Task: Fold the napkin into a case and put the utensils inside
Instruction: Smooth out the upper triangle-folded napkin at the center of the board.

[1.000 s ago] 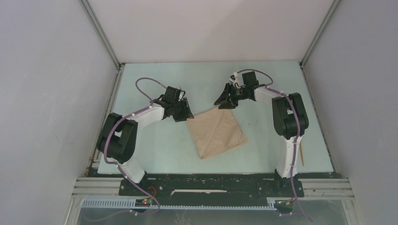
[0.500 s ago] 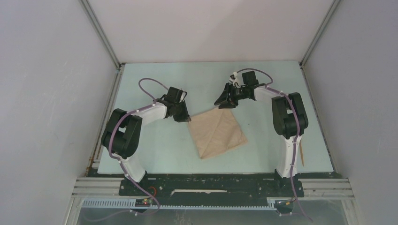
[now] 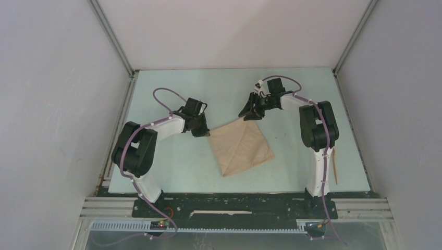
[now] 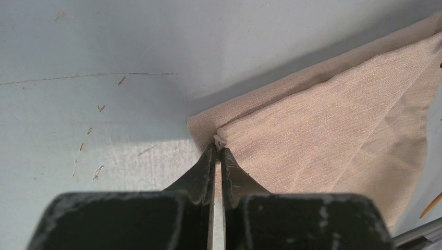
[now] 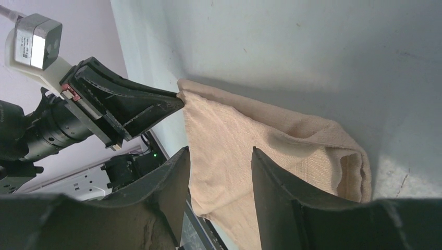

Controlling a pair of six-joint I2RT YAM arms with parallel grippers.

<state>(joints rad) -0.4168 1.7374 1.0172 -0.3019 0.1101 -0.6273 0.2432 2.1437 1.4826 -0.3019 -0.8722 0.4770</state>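
Observation:
The beige napkin (image 3: 241,148) lies folded into a tilted square on the table's middle. My left gripper (image 3: 207,133) is at its left corner. In the left wrist view its jaws (image 4: 218,147) are shut on the upper layer's corner of the napkin (image 4: 333,125). My right gripper (image 3: 250,113) hovers open over the far corner. In the right wrist view its fingers (image 5: 220,151) straddle the napkin (image 5: 234,135) without touching, and the left gripper (image 5: 180,99) pinches the far tip. A thin orange utensil (image 3: 335,165) lies by the right arm's base, and an orange tip (image 4: 431,204) shows beyond the cloth.
The pale blue-green table (image 3: 172,166) is enclosed by grey walls at left, right and back. A metal rail (image 3: 117,135) runs along its left edge. The dark base plate (image 3: 229,204) spans the near edge.
The left gripper slid slightly right to the napkin's left corner and closed on it. The right gripper stayed open and hardly moved.

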